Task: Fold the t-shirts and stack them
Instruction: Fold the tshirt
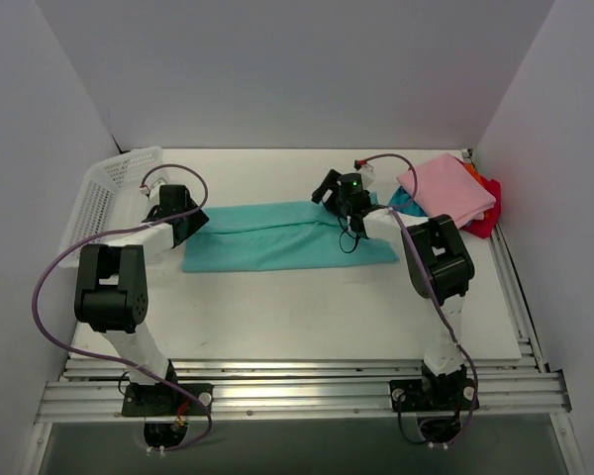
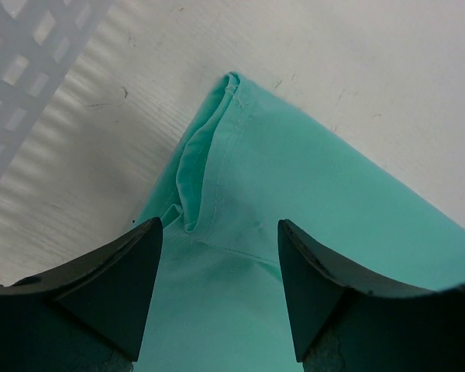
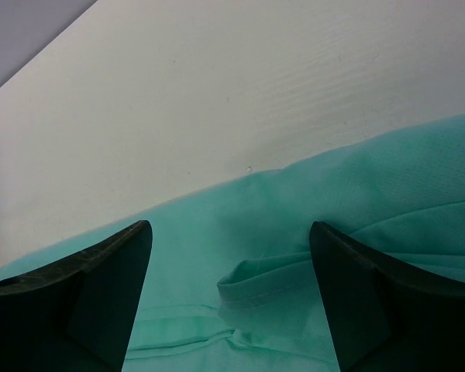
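A teal-green t-shirt (image 1: 287,236) lies across the middle of the table, folded into a long strip. My left gripper (image 1: 185,220) hangs over its left end, open, with the cloth (image 2: 294,194) and a rolled edge below its fingertips (image 2: 219,232). At the strip's far right edge my right gripper (image 1: 333,193) is also open, and a folded hem (image 3: 256,287) of the shirt (image 3: 356,186) lies between its fingers (image 3: 230,226). Neither holds anything. Folded t-shirts are stacked at the back right: pink (image 1: 445,188) on top, with teal-blue (image 1: 404,201), red (image 1: 483,223) and orange (image 1: 485,183) showing beneath.
A white mesh basket (image 1: 104,193) stands along the left edge, close behind my left gripper, and its wall (image 2: 23,54) shows in the left wrist view. White enclosure walls surround the table on three sides. Metal rails run along the near edge.
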You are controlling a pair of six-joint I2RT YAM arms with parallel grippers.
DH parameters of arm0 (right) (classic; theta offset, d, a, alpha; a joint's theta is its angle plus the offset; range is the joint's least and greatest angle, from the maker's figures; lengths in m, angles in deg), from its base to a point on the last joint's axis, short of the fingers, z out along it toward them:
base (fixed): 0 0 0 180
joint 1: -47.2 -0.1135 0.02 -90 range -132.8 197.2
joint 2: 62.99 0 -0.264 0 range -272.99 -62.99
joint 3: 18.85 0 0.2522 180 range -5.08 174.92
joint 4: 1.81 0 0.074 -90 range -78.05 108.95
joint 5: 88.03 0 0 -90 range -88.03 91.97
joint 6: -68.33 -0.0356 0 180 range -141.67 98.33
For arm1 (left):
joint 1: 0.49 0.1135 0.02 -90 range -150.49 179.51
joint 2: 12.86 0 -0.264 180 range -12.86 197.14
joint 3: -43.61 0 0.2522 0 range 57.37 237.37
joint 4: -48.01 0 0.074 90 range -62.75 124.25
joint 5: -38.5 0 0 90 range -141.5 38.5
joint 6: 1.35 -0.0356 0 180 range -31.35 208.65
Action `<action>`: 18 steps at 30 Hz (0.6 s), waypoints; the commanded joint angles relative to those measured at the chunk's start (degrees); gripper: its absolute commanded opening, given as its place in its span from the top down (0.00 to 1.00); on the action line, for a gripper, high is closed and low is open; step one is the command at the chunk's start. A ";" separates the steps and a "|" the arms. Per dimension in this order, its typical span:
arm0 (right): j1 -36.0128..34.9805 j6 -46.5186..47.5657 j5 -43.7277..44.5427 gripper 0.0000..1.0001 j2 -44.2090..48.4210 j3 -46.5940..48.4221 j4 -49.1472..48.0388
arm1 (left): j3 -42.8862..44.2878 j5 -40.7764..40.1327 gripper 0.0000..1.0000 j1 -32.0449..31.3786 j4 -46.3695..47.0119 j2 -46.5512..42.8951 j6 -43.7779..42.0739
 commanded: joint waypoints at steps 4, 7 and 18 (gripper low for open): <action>-0.02 0.51 -1.88 0.29 -1.54 -0.39 -1.26 | -0.06 -3.11 0.30 3.33 1.60 -0.13 0.43; -0.02 0.51 -2.32 0.36 -2.24 -0.13 -1.52 | -0.32 -3.11 0.30 3.33 1.60 -0.30 0.43; -0.11 0.95 -2.32 1.00 1.97 -3.20 -1.00 | 0.29 -3.28 0.31 3.33 1.43 0.23 0.60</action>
